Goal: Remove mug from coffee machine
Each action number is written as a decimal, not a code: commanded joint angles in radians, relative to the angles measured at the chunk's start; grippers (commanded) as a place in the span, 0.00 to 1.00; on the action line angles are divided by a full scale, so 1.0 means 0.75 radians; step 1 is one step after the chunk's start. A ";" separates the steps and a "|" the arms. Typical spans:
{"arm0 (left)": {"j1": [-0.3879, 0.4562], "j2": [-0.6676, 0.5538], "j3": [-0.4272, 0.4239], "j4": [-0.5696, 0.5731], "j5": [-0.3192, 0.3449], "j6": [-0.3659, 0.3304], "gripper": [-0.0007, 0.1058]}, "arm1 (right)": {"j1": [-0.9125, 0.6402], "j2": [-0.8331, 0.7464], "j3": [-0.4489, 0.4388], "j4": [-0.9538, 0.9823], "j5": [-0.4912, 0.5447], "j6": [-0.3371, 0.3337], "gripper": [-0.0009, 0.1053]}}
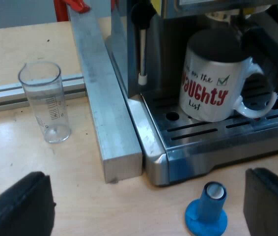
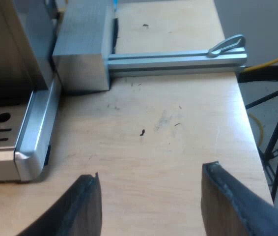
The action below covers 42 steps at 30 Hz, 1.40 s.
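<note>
Spread wide and empty, the left gripper (image 1: pixel 146 196) hangs by a blue tamper (image 1: pixel 207 211), facing the mug (image 1: pixel 212 83) on the coffee machine's drip tray (image 1: pixel 217 140); a low reach could topple the tamper, or a clumsy grip could tip the mug off the tray. Equally wide and empty, the right gripper (image 2: pixel 151 172) hovers over the table (image 2: pixel 168 123) beside the tray's corner.
</note>
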 commanded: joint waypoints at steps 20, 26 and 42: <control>-0.391 0.238 -0.082 -0.263 0.159 -0.027 0.75 | 0.183 0.483 -0.225 -0.007 -0.415 -0.009 0.47; -0.409 0.258 0.003 -0.391 0.237 -0.027 0.75 | 0.366 0.518 -0.225 -0.155 -0.415 -0.023 0.47; -0.409 0.263 0.283 -0.688 0.263 -0.021 0.75 | 0.673 0.624 -0.022 -0.647 -0.408 -0.020 0.47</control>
